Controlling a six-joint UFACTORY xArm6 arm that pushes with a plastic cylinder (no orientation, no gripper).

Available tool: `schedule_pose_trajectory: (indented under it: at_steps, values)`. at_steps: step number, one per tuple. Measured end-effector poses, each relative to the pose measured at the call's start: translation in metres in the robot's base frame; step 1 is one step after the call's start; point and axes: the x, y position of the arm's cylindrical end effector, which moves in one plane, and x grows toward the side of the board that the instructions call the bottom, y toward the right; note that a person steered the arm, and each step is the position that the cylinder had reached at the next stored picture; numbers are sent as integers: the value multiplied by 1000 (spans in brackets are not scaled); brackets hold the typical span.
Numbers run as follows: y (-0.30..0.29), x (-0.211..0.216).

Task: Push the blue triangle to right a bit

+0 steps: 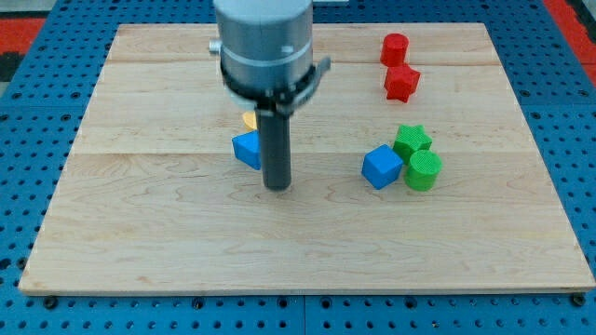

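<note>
My tip (277, 186) rests on the table (168, 242) just right of the blue triangle (247, 149), slightly nearer. No fingers exist: the arm ends in a bare rod. A rightward push requires contact from the triangle's left side.

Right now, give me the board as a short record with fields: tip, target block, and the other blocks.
tip: my tip rests on the board, just to the view's right of the blue triangle
target: blue triangle, partly hidden by the rod
behind target: yellow block, mostly hidden, shape unclear
right cluster: blue cube, green star, green cylinder
top right: red cylinder, red star
</note>
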Motion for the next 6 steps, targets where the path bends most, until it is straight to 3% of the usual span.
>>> schedule_pose_trajectory:
  at_steps: [1, 2, 3, 5, 6]
  values:
    - [-76, 6]
    - [-119, -23]
    - [-105, -53]
    - [-45, -61]
    - [-66, -75]
